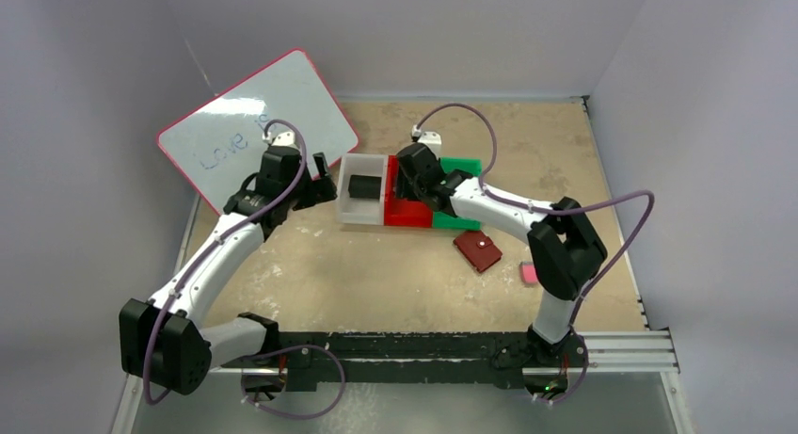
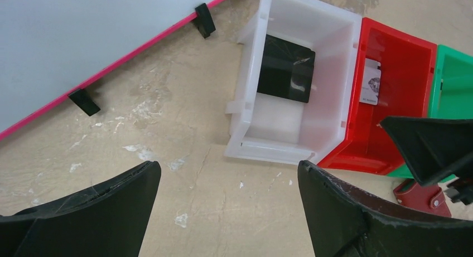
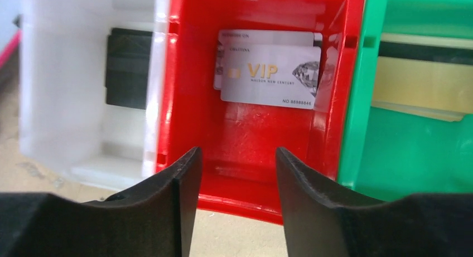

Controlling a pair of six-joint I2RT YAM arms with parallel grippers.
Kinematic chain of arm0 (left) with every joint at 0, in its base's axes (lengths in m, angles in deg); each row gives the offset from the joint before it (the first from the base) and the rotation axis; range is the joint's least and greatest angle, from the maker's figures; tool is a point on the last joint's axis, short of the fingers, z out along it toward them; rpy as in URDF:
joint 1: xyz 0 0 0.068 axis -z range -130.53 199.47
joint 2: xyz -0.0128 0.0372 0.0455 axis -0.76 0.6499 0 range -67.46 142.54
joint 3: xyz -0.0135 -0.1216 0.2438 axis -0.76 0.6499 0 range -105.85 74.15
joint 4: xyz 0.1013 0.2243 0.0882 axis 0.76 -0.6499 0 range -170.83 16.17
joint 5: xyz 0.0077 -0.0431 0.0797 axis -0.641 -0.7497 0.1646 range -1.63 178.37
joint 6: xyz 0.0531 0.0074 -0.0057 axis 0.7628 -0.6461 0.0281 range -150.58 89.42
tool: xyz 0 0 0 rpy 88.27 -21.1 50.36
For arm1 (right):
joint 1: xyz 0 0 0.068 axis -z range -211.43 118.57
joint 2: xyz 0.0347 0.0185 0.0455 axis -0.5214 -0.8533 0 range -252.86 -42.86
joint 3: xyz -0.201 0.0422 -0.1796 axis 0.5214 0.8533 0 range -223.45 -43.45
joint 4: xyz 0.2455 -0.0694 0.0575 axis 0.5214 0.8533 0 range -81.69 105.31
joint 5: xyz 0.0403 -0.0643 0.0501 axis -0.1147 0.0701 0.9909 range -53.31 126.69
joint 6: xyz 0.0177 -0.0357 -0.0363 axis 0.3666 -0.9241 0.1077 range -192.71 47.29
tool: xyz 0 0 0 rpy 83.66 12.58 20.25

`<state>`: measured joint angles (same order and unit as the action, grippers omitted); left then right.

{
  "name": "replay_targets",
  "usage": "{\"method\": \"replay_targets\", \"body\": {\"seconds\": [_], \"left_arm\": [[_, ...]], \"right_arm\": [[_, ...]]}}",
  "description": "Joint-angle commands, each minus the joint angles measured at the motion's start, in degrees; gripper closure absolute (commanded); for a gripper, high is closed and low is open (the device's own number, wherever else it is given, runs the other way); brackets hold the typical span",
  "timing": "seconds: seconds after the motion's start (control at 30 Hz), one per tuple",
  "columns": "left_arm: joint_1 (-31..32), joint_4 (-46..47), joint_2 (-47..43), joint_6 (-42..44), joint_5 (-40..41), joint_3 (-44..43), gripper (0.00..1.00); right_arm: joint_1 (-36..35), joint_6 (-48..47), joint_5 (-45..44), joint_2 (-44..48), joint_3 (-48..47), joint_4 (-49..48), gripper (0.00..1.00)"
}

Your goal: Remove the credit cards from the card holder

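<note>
Top external view: three open bins stand in a touching row mid-tabletop, a white bin (image 1: 362,216) on the left, a red bin (image 1: 406,213) in the middle and a green bin (image 1: 461,166) on the right. The card holder (image 1: 478,251) lies closed on the bare tabletop, near the right arm's forearm and apart from the bins, with a small pink block (image 1: 530,274) a little further right. A whiteboard (image 1: 254,133) with a pink edge rests at the far left, its lower edge near the white bin's far left corner.

The credit cards sit in the bins, not in the holder. A black card (image 2: 285,67) lies in the far half of the white bin. Two overlapping silver cards (image 3: 270,76), the front one printed VIP, are at the far end of the red bin, close to its right wall. A gold card (image 3: 424,87) is at the far end of the green bin.

The left pincer (image 2: 227,170) hangs just left of the white bin, its fingers spread wide with only open tabletop between them. The right pincer (image 3: 239,156) hovers over the near edge of the red bin, its fingers partly apart and gripping nothing, with bare red floor between its tips and the silver cards.

Open tabletop runs along the near side of the bins, between the two arms.
</note>
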<state>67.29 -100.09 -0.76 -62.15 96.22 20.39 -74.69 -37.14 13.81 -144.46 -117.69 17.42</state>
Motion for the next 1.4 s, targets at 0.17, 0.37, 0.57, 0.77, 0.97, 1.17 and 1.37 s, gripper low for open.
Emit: {"method": "replay_targets", "body": {"seconds": [0.17,0.37,0.57,0.77,0.97,1.17,1.37], "left_arm": [[1.3,2.3,3.0,2.2,-2.6,0.1,0.08],[1.3,1.7,3.1,2.7,-1.6,0.1,0.08],[1.4,1.4,2.6,3.5,-0.6,0.4,0.08],[1.4,1.0,2.5,4.0,0.1,0.4,0.08],[1.4,0.9,2.6,4.5,1.0,0.8,0.08],[1.4,0.8,2.8,4.5,1.2,1.0,0.08],[1.4,0.4,2.7,4.8,1.7,1.2,0.08]], "right_arm": [[0.1,-0.7,5.5,-4.3,0.0,-4.4,0.52],[0.2,0.7,3.9,-9.6,-2.9,-1.8,0.52],[0.9,0.7,2.5,-12.7,-4.2,-2.4,0.55],[2.7,0.5,0.9,-15.3,-5.9,-3.4,0.55],[3.4,0.0,-1.8,-17.2,-7.9,-3.3,0.55],[3.9,0.1,-2.6,-18.3,-9.1,-3.7,0.54],[3.9,0.1,-1.2,-15.6,-8.5,-4.1,0.52]]}}
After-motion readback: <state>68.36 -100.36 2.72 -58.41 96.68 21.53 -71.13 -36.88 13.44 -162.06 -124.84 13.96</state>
